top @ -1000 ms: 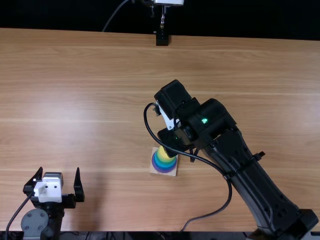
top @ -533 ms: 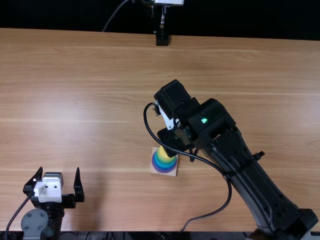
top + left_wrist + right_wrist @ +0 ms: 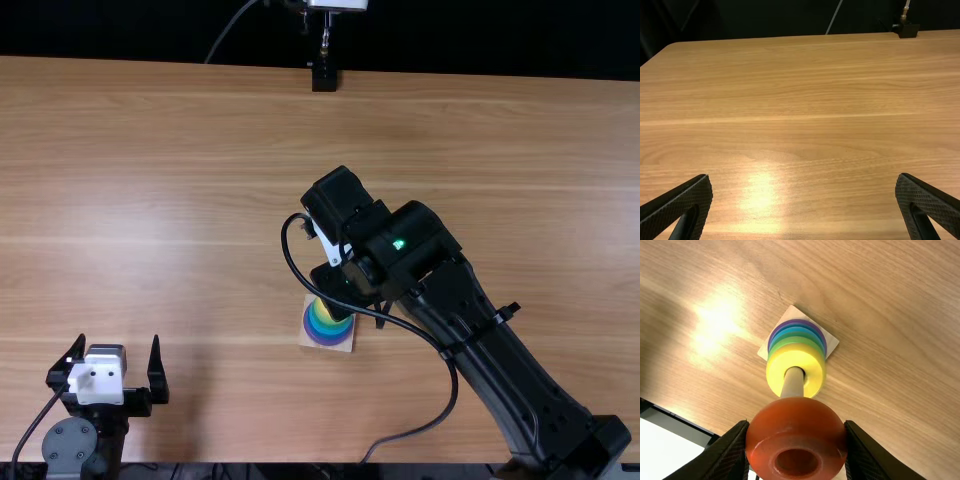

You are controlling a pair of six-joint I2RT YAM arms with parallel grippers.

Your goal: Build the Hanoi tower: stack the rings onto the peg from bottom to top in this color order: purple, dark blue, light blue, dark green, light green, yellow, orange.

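Note:
In the top view my right gripper [image 3: 338, 287] hangs over the ring stack [image 3: 325, 325] and partly covers it. The right wrist view has my right gripper [image 3: 796, 424] shut on the orange ring [image 3: 794, 415], one finger at each side. Behind that ring rises the pale peg [image 3: 792, 382], its tip hidden. Around the peg the yellow ring [image 3: 775, 372] lies uppermost, above green, blue and purple rings [image 3: 799, 322] on the square wooden base [image 3: 762, 351]. My left gripper [image 3: 118, 345] stands open at the near left in the top view; in its wrist view the left gripper [image 3: 804, 177] holds nothing.
The wooden table [image 3: 160, 200] extends around the tower. A black cable [image 3: 400, 317] loops from the right arm past the base. At the far edge is a black mount [image 3: 324, 78].
The right arm has shifted slightly to the left in the top view, and its gripper covers the stack a little differently. The left arm and the wooden base have kept still.

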